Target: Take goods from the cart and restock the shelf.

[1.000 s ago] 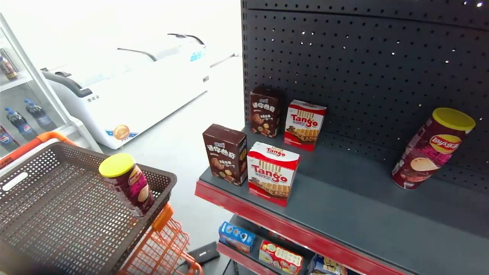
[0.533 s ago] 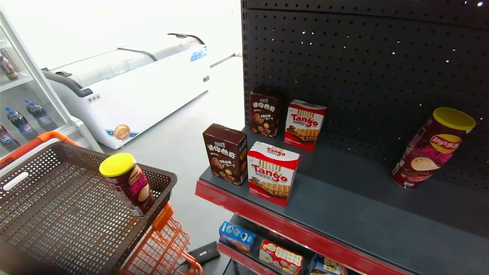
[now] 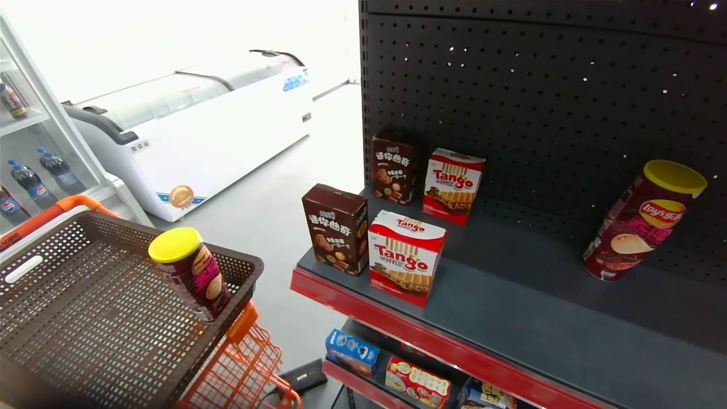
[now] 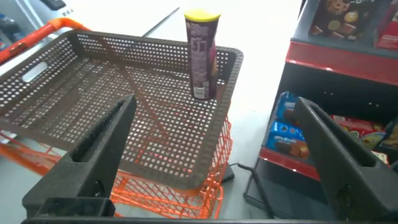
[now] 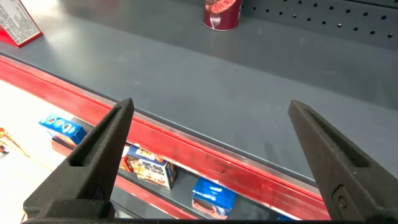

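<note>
A chips can with a yellow lid (image 3: 190,271) (image 4: 201,53) stands upright in the brown cart basket (image 3: 74,318) (image 4: 81,93), near its corner closest to the shelf. A second chips can (image 3: 642,221) (image 5: 222,12) stands on the grey shelf (image 3: 511,295) (image 5: 205,81) against the pegboard, at the right. My left gripper (image 4: 211,155) is open, hanging off the near side of the basket with the can beyond it. Over the shelf's red front edge, my right gripper (image 5: 208,162) is open and holds nothing.
Two brown cookie boxes (image 3: 336,228) and two red-and-white wafer boxes (image 3: 404,257) stand at the shelf's left end. Lower shelves hold small boxes (image 3: 352,352) (image 5: 149,171). A white chest freezer (image 3: 187,130) and a drinks fridge (image 3: 28,170) stand behind the orange cart (image 3: 238,363).
</note>
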Controlling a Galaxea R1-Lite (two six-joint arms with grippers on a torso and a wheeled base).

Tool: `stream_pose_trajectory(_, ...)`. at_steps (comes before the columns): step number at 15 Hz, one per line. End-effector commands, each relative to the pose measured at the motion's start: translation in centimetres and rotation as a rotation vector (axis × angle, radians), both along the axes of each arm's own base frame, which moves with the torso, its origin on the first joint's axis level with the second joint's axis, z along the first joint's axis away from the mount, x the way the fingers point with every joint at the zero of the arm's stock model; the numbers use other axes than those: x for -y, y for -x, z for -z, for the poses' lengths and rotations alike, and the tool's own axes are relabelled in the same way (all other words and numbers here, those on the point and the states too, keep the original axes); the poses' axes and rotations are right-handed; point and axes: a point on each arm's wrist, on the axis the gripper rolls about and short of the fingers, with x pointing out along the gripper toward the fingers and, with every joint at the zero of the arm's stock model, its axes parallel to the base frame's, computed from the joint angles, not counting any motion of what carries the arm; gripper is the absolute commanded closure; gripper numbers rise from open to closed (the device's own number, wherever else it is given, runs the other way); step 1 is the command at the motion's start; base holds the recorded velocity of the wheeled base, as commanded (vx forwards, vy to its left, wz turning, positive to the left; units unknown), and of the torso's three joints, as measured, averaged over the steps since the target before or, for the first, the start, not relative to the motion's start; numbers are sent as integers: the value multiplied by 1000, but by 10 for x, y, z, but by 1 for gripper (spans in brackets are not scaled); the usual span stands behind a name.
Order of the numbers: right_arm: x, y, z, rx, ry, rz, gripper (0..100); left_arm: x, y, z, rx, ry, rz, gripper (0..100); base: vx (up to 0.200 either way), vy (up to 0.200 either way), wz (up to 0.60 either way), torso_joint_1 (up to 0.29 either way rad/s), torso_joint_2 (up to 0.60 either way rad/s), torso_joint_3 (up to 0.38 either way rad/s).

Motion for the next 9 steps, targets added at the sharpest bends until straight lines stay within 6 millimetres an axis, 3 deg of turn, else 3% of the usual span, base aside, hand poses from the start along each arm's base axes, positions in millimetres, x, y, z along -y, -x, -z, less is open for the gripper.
stream_pose_trajectory(1, 0, 0, 0, 1, 0, 0, 0, -1, -36, -53, -170, -26, -58, 0, 0, 0, 0, 0, 0, 0)
stream_pose_trajectory(3, 0, 0, 0, 1, 0, 0, 0, -2, -63, -69, -226, -15, -61, 0, 0, 0, 0, 0, 0, 0)
stream_pose_trajectory(5, 0, 0, 0, 1, 0, 0, 0, -6, -83, -71, -291, 3, -125, 0, 0, 0, 0, 0, 0, 0)
stream_pose_trajectory(7, 0, 0, 0, 1, 0, 0, 0, -13, -112, -65, -408, 26, -129, 0, 0, 0, 0, 0, 0, 0)
stream_pose_trajectory(9, 0, 0, 0, 1, 0, 0, 0, -17, -142, -47, -417, 33, -90, 0, 0, 0, 0, 0, 0, 0)
